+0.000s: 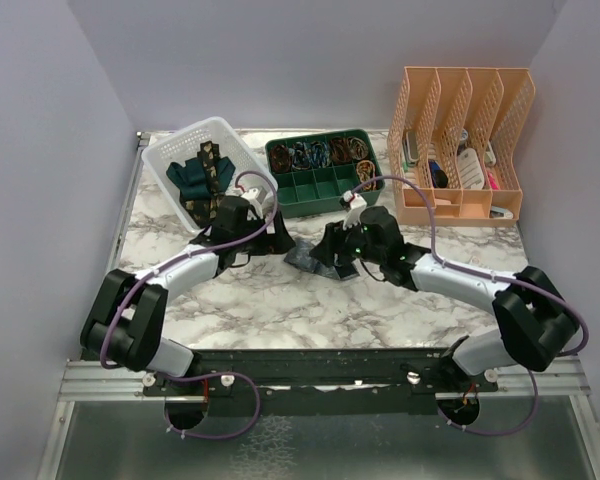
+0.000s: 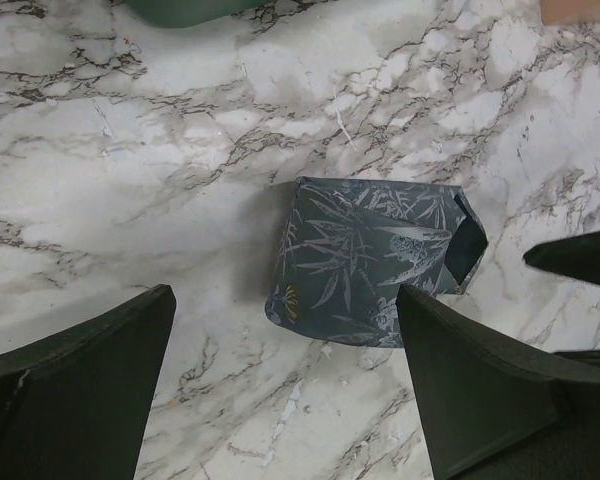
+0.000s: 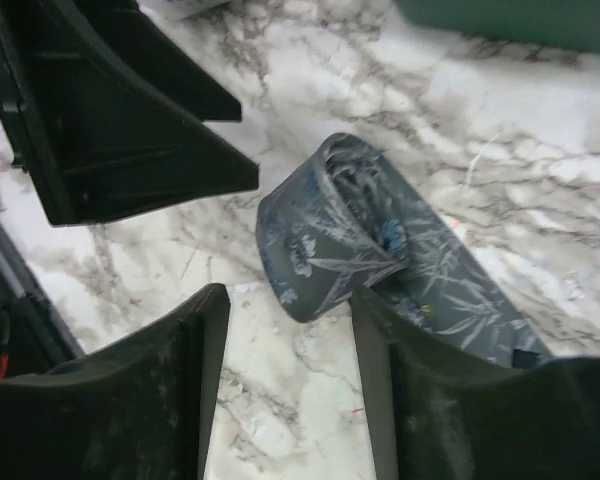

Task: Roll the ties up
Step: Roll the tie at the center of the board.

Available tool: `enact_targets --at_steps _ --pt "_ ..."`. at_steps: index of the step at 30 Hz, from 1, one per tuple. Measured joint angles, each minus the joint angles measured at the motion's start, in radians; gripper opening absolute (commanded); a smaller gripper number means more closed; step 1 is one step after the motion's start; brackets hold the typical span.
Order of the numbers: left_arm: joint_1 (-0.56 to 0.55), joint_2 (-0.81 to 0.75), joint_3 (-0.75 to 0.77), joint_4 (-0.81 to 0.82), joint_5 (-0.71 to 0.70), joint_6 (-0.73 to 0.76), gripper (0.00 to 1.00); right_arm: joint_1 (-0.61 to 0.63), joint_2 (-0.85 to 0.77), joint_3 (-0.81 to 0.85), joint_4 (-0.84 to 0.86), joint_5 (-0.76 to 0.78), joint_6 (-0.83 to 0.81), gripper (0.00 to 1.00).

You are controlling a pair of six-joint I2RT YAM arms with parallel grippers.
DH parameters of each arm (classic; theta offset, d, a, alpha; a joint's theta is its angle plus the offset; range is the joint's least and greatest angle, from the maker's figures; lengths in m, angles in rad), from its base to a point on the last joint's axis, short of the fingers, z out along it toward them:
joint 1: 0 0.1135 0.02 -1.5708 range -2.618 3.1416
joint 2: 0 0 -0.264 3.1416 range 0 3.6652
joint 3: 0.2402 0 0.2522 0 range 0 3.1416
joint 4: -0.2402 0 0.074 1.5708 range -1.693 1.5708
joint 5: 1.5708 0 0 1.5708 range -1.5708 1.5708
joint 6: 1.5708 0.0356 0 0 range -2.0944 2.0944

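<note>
**Ana:** Where is the blue-grey tie (image 3: 325,235)?

**Ben:** On the marble worktop (image 2: 130,150), right between the two arms. One end is wound into a loose coil, and a flat tail runs out from it across the marble.

**Ana:** Does the left pincer (image 2: 285,295) have hold of it?

**Ben:** No. Its jaws stand wide apart and empty, just beside the coil.

**Ana:** And the right pincer (image 3: 292,300)?

**Ben:** Its jaws are parted too, though less widely. The coil lies just past the tips and is not clamped. The tail passes below one finger (I cannot tell whether that finger touches it).

**Ana:** And the other ties?

**Ben:** The teal tie (image 1: 190,180) and the black-and-gold tie (image 1: 212,165) lie heaped together in the white basket (image 1: 170,152) at the far left of the worktop, behind the left arm.
</note>
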Motion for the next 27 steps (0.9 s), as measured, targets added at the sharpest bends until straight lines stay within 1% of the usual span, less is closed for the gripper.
enact_targets --at_steps 2,3,4,7,10,19,23,27 --pt "0.012 0.014 0.000 0.017 0.028 0.013 0.93 -0.001 0.014 0.000 -0.006 -0.036 0.100 0.33" --pt "0.018 0.018 0.000 0.022 0.037 0.018 0.92 -0.001 0.028 0.000 -0.005 -0.055 0.138 0.29" --pt "0.025 0.021 0.000 0.027 0.047 0.023 0.93 -0.001 0.042 0.000 -0.006 -0.069 0.163 0.28" --pt "0.047 0.026 -0.004 0.046 0.084 0.043 0.93 -0.001 0.099 0.002 -0.015 -0.117 0.222 0.28" --pt "0.061 0.028 -0.007 0.062 0.121 0.063 0.93 -0.001 0.145 0.032 -0.050 -0.137 0.240 0.28" --pt "0.069 0.097 -0.008 0.095 0.239 0.133 0.93 -0.001 0.188 0.138 -0.120 -0.103 0.245 0.29" --pt "0.069 0.116 -0.008 0.114 0.269 0.140 0.92 -0.002 0.218 0.154 -0.142 -0.100 0.238 0.29" --pt "0.069 0.132 -0.008 0.137 0.294 0.145 0.93 -0.002 0.236 0.156 -0.180 -0.069 0.225 0.37"
